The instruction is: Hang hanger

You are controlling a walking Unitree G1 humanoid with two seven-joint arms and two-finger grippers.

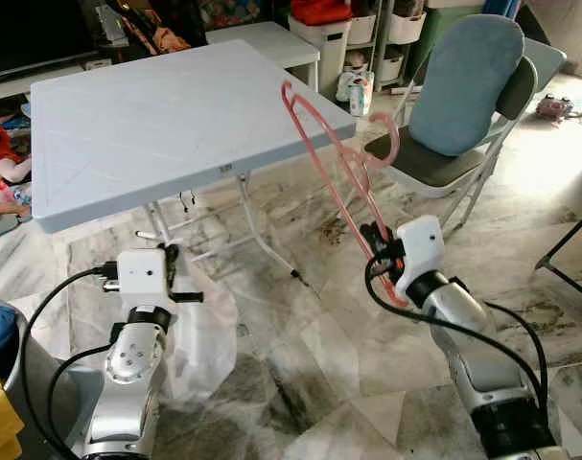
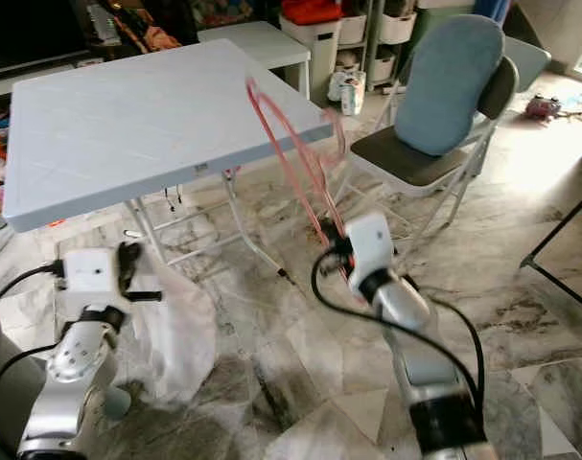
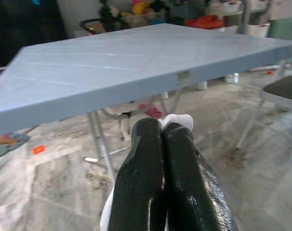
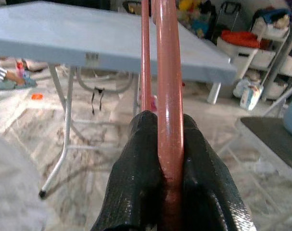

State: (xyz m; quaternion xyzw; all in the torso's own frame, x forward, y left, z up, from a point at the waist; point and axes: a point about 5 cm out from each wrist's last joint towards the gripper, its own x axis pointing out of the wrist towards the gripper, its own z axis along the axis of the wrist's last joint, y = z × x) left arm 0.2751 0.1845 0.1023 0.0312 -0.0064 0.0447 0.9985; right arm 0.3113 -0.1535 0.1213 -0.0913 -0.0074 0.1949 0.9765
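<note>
R gripper (image 1: 375,241) clamped on the pink hanger (image 1: 334,149), holding it up in the air by the table (image 1: 156,125) corner. L gripper (image 3: 162,132) pinched tight on white cloth (image 1: 199,331), up near table-top height.

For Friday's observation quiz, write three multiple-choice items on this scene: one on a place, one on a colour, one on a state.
1. Where is the chair?
A. right of the table
B. under the table
C. on the table

2. What colour is the hanger?
A. green
B. pink
C. black

3. How are the right gripper jaws?
A. wide open, empty
B. shut on the hanger
C. shut on a cloth

Answers: 1 A, it stands past the table's right corner; 2 B, its frame is pink; 3 B, the right wrist view shows the bar clamped between them.
</note>
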